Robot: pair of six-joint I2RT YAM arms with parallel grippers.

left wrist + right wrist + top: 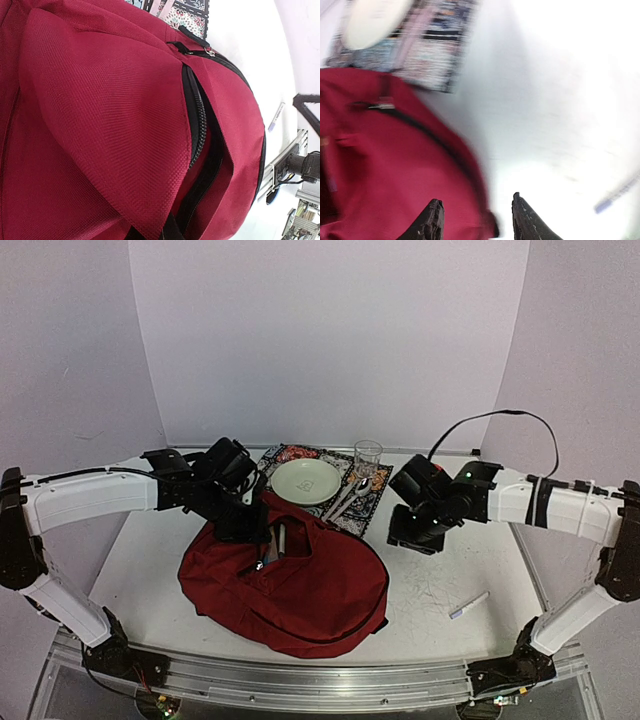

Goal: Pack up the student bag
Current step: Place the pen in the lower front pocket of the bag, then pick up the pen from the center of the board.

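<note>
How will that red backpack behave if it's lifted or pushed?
Probably floppy: the student bag lies slumped and creased on the table, so it would likely sag when lifted. Its coarse woven fabric looks grippy rather than slippery. Pushed, it may bunch up instead of sliding cleanly.

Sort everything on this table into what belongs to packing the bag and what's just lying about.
Belongs to the job:
- student bag, zipper open
- pen, loose on the table, probably meant to go in

Just lying about:
- patterned placemat
- plate
- glass
- cutlery
</note>
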